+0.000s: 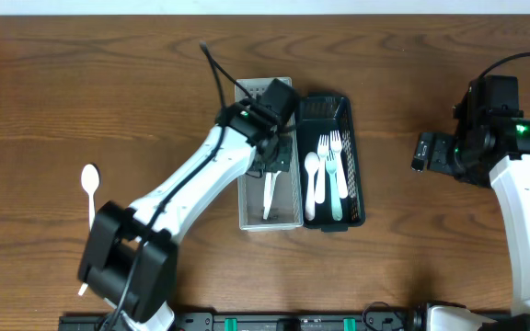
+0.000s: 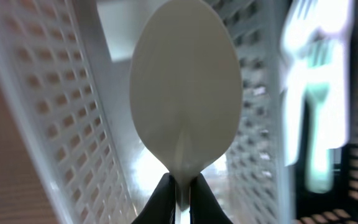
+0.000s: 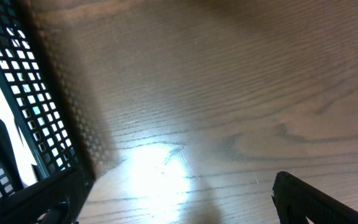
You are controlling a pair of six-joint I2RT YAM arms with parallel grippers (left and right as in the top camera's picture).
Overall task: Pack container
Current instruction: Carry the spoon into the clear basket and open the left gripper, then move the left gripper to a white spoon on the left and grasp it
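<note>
Left gripper [image 2: 180, 186] is clenched on a white plastic spoon [image 2: 185, 87]. Its two dark fingertips pinch the narrow neck just below the bowl, at the bottom middle of the wrist view. The bowl fills the centre of that view, facing the camera.

A spoon like this looks very light, thin and smooth, so I'd say it could swivel or slip in a two-point pinch. It would also flex if pressed against a wall. The neck seems a fair place to hold it, being flat and narrow enough for the pads to close on. A hold nearer the middle of the handle would probably steady it better.

Seen from overhead, the spoon hangs inside the white basket [image 1: 243, 198] at the centre of the frame, its handle slanting toward the lower edge. I cannot tell whether the tip touches the floor of the basket.

The left arm reaches from the lower left up across the table [image 1: 109, 83], with its wrist bent over the basket's upper half. Just to the right, touching the white basket, is a black basket [image 1: 358, 175] holding forks [image 1: 337, 170] and spoons. Another spoon [image 1: 89, 184] lies on the wood at far left.

The right gripper [image 3: 179, 202] hangs over bare wood, fingers spread and holding nothing.
</note>
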